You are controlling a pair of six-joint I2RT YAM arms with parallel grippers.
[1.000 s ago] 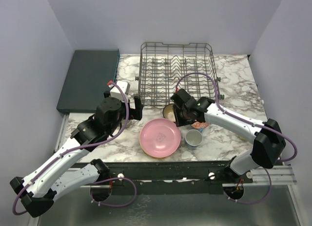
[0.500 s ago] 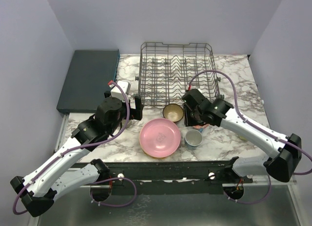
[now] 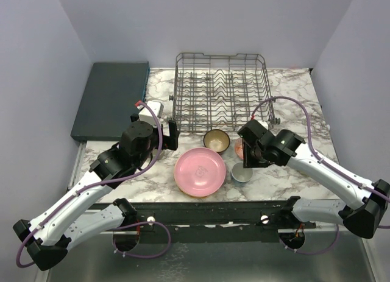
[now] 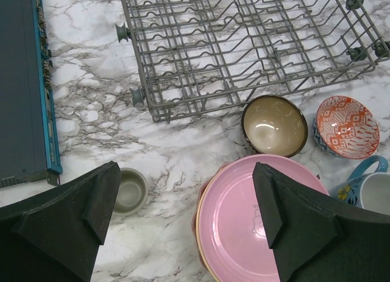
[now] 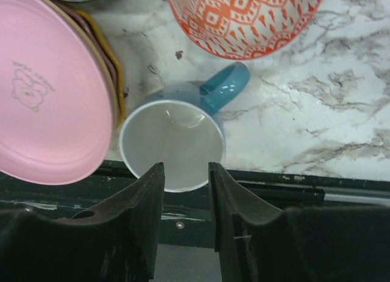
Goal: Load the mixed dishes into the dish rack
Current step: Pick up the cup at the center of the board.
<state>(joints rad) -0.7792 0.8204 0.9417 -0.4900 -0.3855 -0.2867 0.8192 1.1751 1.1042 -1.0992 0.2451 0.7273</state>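
Observation:
The dish rack [image 3: 222, 90] stands at the back; it also shows in the left wrist view [image 4: 244, 44]. A pink plate [image 3: 200, 171] tops a stack near the front edge. A brown bowl [image 3: 216, 139] sits behind it, a red-patterned bowl [image 4: 347, 126] to its right, and a blue mug [image 3: 242, 172] in front of that. A grey-green mug [image 4: 129, 190] stands left of the plates. My left gripper [image 4: 186, 197] is wide open and empty, above the marble beside the pink plate [image 4: 256, 221]. My right gripper [image 5: 186, 178] is partly open, above the blue mug [image 5: 173, 145].
A dark teal slab [image 3: 109, 99] lies at the back left, partly off the marble. Tan and dark red plate rims [image 4: 204, 215] show under the pink plate. The table's front edge and black rail [image 5: 274, 178] run just under the right gripper.
My right arm has swung right and toward the front, from over the brown bowl to over the blue mug. The left arm and the dishes have not moved.

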